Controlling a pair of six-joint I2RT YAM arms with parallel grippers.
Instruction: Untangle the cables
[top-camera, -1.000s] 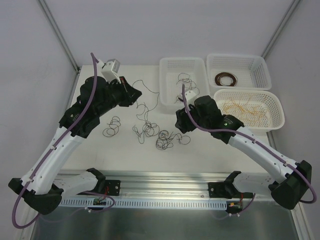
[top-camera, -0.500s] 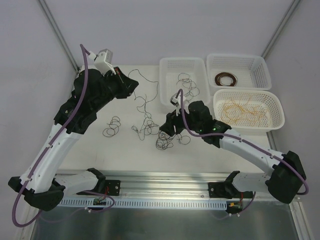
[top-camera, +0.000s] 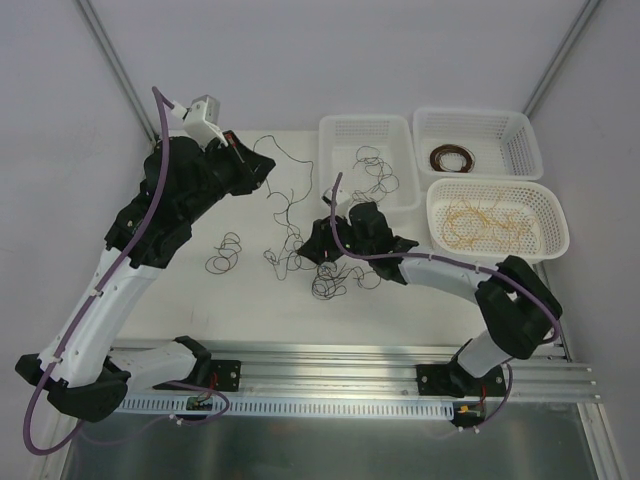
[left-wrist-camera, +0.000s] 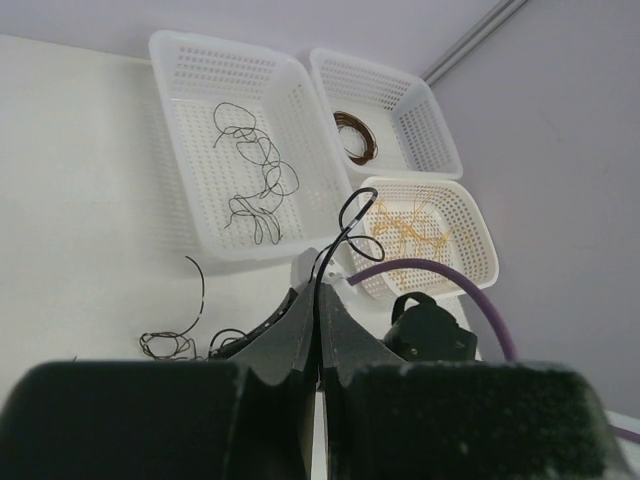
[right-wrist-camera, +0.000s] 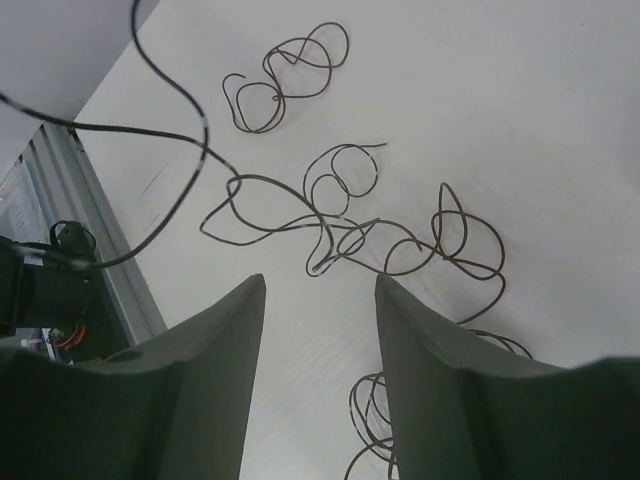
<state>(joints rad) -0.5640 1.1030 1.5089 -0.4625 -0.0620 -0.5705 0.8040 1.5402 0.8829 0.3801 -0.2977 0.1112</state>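
Observation:
My left gripper (top-camera: 258, 172) is raised over the table's back left, shut on a thin black cable (left-wrist-camera: 345, 215) that rises from its closed fingertips (left-wrist-camera: 320, 290). That strand trails down to a tangle of dark curly cables (top-camera: 298, 255) at mid-table. Hovering low over the tangle, my right gripper (top-camera: 310, 246) is open and holds nothing. In the right wrist view its gripper (right-wrist-camera: 318, 282) frames bare table, with dark brown loops (right-wrist-camera: 340, 215) just ahead and the lifted black strand (right-wrist-camera: 170, 130) crossing the upper left.
A separate dark curl (top-camera: 224, 253) lies to the left and another (top-camera: 333, 281) nearer the front. Three white baskets stand at the back right: one (top-camera: 340, 130) with black wire, one (top-camera: 520, 140) with a brown coil (top-camera: 450, 158), one (top-camera: 552, 225) with yellow wires (top-camera: 485, 222).
My right arm swung left from the baskets and now hangs over the tangle. The left gripper rose a little, still holding the black cable.

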